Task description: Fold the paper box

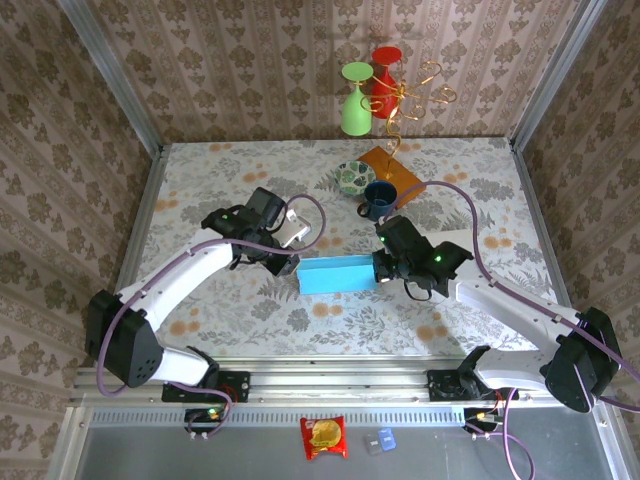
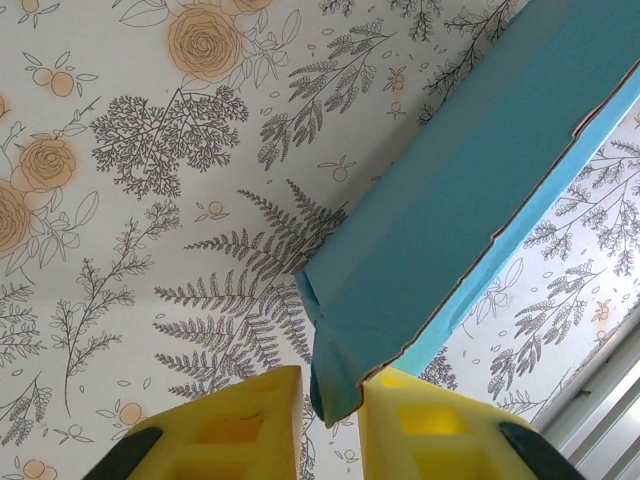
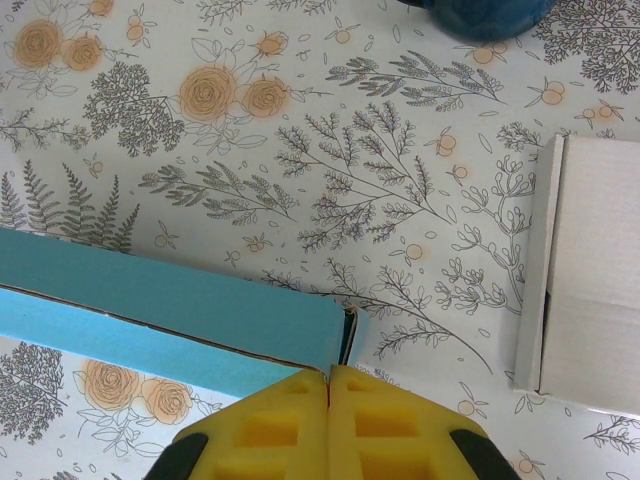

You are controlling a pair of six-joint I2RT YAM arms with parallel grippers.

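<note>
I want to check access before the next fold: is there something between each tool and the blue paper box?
Nothing visible. The left tool pinches one end of the blue paper box; the right tool sits shut at the other end.

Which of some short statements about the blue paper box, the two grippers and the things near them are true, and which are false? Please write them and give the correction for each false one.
1. The blue paper box lies between the two grippers. True.
2. The right gripper stands wide open. False: its yellow fingers are pressed together at the box's end.
3. A corner of the box sits between the fingers of the left gripper. True.
4. The dark blue cup stands inside the box. False: it stands on the table behind the box.
5. A white box lies on the table near the right gripper. True.
</note>
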